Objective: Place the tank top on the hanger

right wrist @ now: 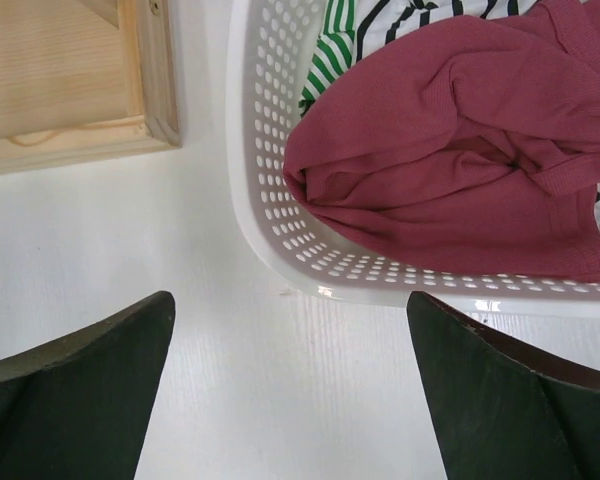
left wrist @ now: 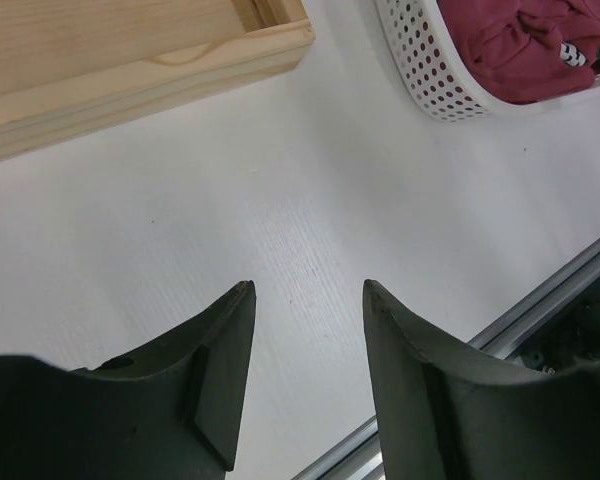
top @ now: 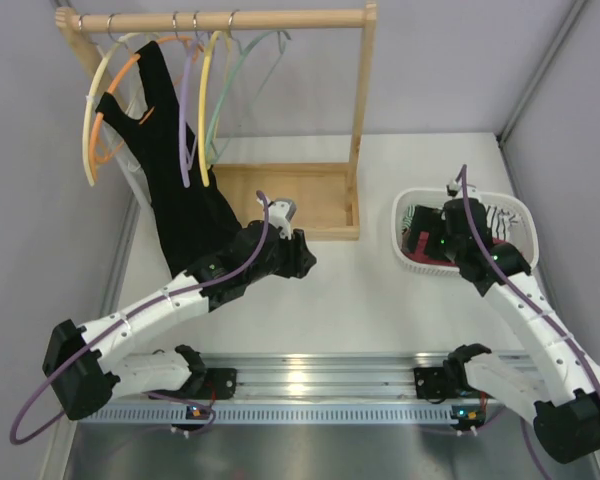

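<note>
Two pincers show in the overhead view. The left pincer [top: 298,258] hangs over bare table [top: 360,290], just in front of the wooden rack's base tray [top: 280,190]; its spread cannot be told here. Up and to its left, on the rail [top: 220,18], the lavender hanger [top: 186,120] hangs against the edge of a long black garment [top: 175,190], with a yellow hanger [top: 212,100] and a pale green hanger [top: 230,95] on its other side. The right pincer [top: 428,238] sits over the near-left part of a white basket [top: 515,208] and covers much of what lies inside. A bit of the maroon tank top [top: 413,245] peeks out beside it.

From the left wrist, the left pincer [left wrist: 308,290] stands with jaws apart and nothing between them, only white table [left wrist: 280,200] below. The tray's corner [left wrist: 110,70] lies ahead-left. The perforated basket [left wrist: 420,60] with the bunched tank top [left wrist: 510,50] lies ahead-right.

From the right wrist, the right pincer [right wrist: 290,297] gapes wide and empty above the table, just short of the basket rim [right wrist: 270,230]. The tank top [right wrist: 460,140] lies crumpled ahead and to its right, behind the basket wall. Striped cloth [right wrist: 330,50] lies beyond the tank top, and the tray corner [right wrist: 60,80] sits ahead-left.
</note>
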Action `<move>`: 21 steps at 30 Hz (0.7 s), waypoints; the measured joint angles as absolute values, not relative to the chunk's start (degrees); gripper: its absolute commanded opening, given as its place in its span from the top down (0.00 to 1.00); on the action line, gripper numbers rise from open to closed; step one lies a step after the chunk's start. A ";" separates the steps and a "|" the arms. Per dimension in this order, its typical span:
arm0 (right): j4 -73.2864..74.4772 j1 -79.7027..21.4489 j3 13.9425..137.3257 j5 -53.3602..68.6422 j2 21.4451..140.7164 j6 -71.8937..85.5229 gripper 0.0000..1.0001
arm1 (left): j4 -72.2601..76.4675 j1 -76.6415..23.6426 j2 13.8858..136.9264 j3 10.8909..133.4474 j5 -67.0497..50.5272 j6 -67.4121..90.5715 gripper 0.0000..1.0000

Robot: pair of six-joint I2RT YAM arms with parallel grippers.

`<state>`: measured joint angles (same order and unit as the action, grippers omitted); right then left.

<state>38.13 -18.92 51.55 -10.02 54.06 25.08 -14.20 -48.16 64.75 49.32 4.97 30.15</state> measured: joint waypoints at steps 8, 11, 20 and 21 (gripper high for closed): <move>39.79 -18.96 54.57 -10.02 57.41 25.10 0.00 | -14.17 -48.16 64.64 49.17 4.69 30.15 0.48; 40.73 -18.96 55.77 -10.09 59.22 25.12 0.00 | -14.20 -48.16 64.40 48.86 4.29 30.15 0.48; 40.23 -18.87 61.45 -11.49 72.01 25.98 0.00 | -14.17 -48.16 63.64 48.56 3.51 30.35 0.48; 39.81 -18.83 61.58 -11.51 73.52 26.24 0.00 | -14.17 -48.16 63.55 48.56 3.40 30.35 0.48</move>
